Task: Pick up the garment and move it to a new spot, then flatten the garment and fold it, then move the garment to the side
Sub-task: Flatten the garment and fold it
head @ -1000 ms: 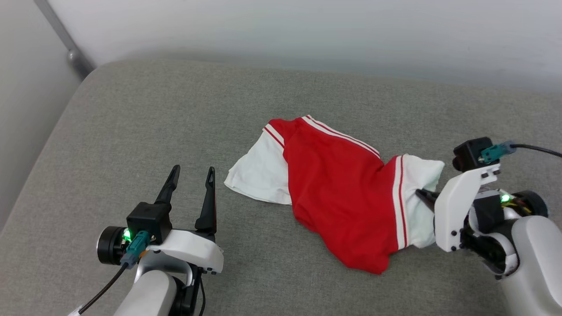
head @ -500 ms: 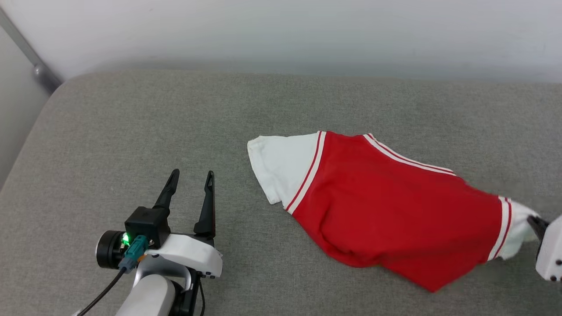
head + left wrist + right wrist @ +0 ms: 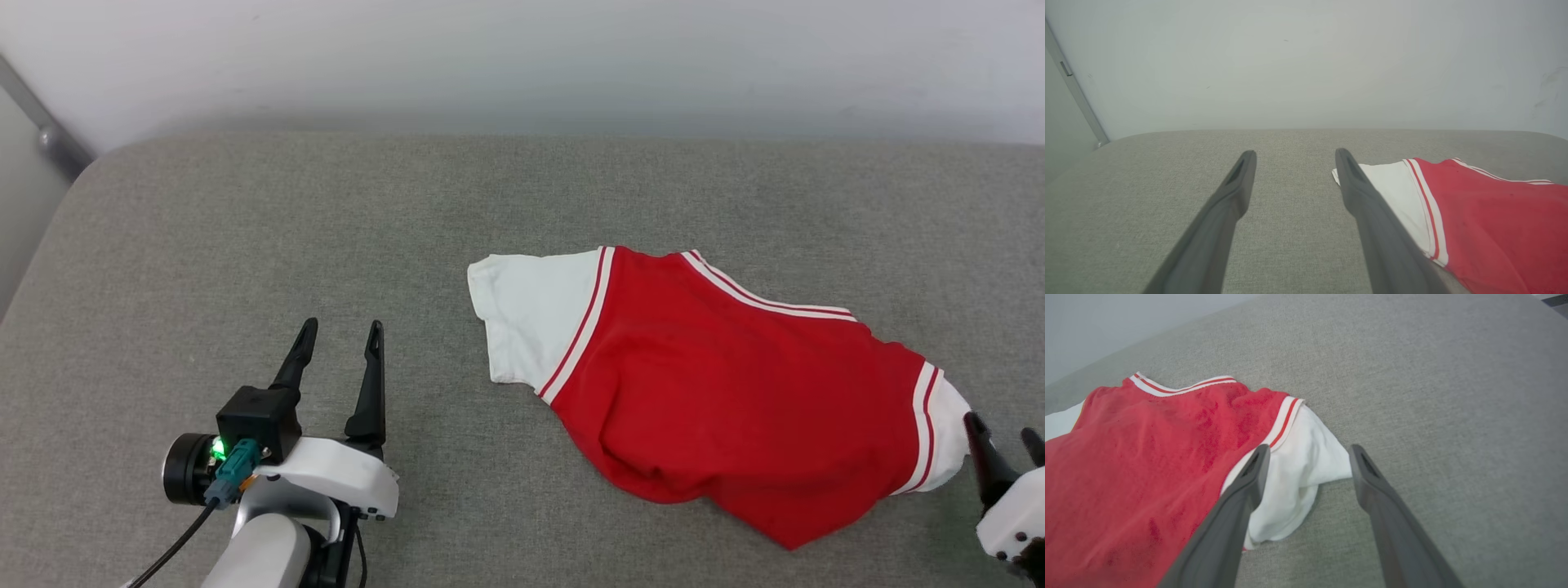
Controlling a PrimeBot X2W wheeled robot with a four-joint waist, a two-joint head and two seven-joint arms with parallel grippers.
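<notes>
While right claw (image 3: 1001, 429) gapes alongside, garment (image 3: 735, 384) sprawls on cushion (image 3: 245, 229), left claw (image 3: 342, 327) spread

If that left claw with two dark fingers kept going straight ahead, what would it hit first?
Nothing close, it seems: the left gripper faces bare grey fabric surface, then the pale wall. The red-and-white jersey shirt lies off to its right.

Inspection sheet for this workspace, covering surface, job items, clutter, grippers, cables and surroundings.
Surface: grey fabric cushion, flat.
Job's things: red jersey shirt, lying rumpled and unfolded, a white sleeve at each end.
Clutter: nothing seen.
Grippers: left gripper open, apart from the shirt; right gripper open, jaws at the nearest sleeve, not gripping.
Cables: black cable at the left wrist.
Surroundings: pale wall behind; grey post at far left.
</notes>
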